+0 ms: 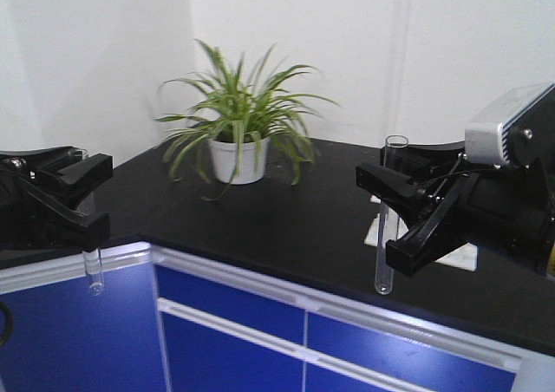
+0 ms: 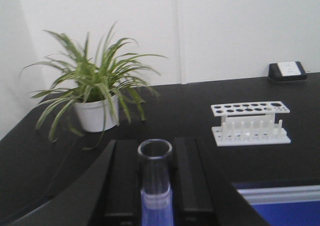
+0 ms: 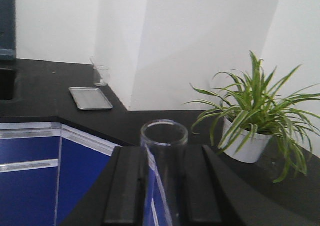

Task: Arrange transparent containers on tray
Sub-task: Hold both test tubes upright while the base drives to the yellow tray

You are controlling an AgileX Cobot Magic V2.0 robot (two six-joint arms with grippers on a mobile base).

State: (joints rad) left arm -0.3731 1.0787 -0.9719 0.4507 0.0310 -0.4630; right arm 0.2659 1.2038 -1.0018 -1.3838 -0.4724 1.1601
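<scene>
**Exterior front-facing view.** My left gripper (image 1: pixel 98 197) is clamped on the left test tube (image 1: pixel 94 275). The tube stands upright, and its round bottom hangs in front of the edge of the counter (image 1: pixel 286 218). My right gripper (image 1: pixel 381 218) grasps the right test tube (image 1: pixel 395 153), also upright with its open rim on top, above the counter. The potted plant (image 1: pixel 238 123) stands at the back between my two arms. Only parts of the white rack (image 1: pixel 460 255) show behind the right gripper.

**Left wrist view.** My left fingers (image 2: pixel 122 186) press both sides of the left test tube just below its rim. This view alone shows the whole rack, standing on the counter, and a small box (image 2: pixel 287 70) at the wall.

**Right wrist view.** My right fingers (image 3: pixel 127 186) hold the right test tube the same way. Only here is the tray (image 3: pixel 91 98) visible. It lies flat on the counter near the wall corner, looks grey, and is well apart from both tubes. A beaker (image 3: pixel 101 76) stands just behind it.
</scene>
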